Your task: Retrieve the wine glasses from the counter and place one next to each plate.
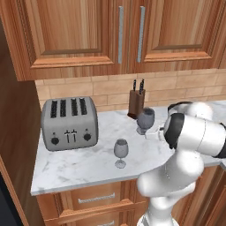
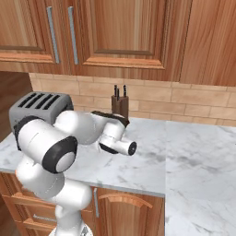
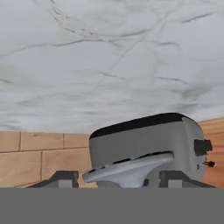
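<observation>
- Both glasses are there for you, only the pale one standing on the desk: the dark glass [image 1: 145, 118] further back, the pale glass [image 1: 120, 150] nearer the front edge, a little left of it and apart from it.
- Look at the hand view, which is rolled upside down: a round glass foot [image 3: 127, 171] sits between the fingertips [image 3: 65, 178].
- Your tool [image 3: 120, 178] has its jaws apart, one on each side of that foot.
- From the left base view, the arm's end reaches in just right of the dark glass.
- Behind the dark glass you have the knife block [image 1: 136, 103] against the tiles [image 1: 88, 88].
- Left of both glasses, well apart, stands the toaster [image 1: 69, 122].
- Above the tiles hang the wooden cupboards [image 1: 79, 35].
</observation>
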You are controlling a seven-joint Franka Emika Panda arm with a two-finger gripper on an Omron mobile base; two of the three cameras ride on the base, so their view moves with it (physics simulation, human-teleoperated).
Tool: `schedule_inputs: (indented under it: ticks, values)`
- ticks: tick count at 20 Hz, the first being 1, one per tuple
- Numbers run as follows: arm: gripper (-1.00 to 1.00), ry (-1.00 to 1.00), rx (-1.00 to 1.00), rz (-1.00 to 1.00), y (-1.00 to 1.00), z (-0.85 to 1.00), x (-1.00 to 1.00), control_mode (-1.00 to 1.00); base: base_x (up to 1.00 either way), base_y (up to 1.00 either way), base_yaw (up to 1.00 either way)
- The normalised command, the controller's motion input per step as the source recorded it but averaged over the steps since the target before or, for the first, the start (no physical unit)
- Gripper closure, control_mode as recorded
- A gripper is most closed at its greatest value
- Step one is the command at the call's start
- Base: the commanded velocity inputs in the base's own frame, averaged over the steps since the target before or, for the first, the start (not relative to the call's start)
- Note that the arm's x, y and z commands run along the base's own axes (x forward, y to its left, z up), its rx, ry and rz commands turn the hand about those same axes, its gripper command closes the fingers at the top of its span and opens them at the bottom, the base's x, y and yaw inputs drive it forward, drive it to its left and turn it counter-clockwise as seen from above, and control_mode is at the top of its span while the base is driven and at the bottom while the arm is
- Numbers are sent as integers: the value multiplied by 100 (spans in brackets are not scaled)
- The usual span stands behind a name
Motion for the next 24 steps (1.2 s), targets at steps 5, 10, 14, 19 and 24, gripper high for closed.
schedule_inputs:
  ticks: [5, 10, 14, 19, 24]
  values:
    - [100, -2, 7, -4, -32, 97, -60, -100, 0, 0, 0]
    - [100, -1, 9, -4, -42, 94, -74, -100, 0, 0, 0]
    - [100, -5, 6, -2, -31, 88, -88, -100, 0, 0, 0]
    - [100, -6, 1, 0, -17, 78, -94, -100, 0, 0, 0]
    - [100, -15, 0, 0, -1, 72, -97, -100, 0, 0, 0]
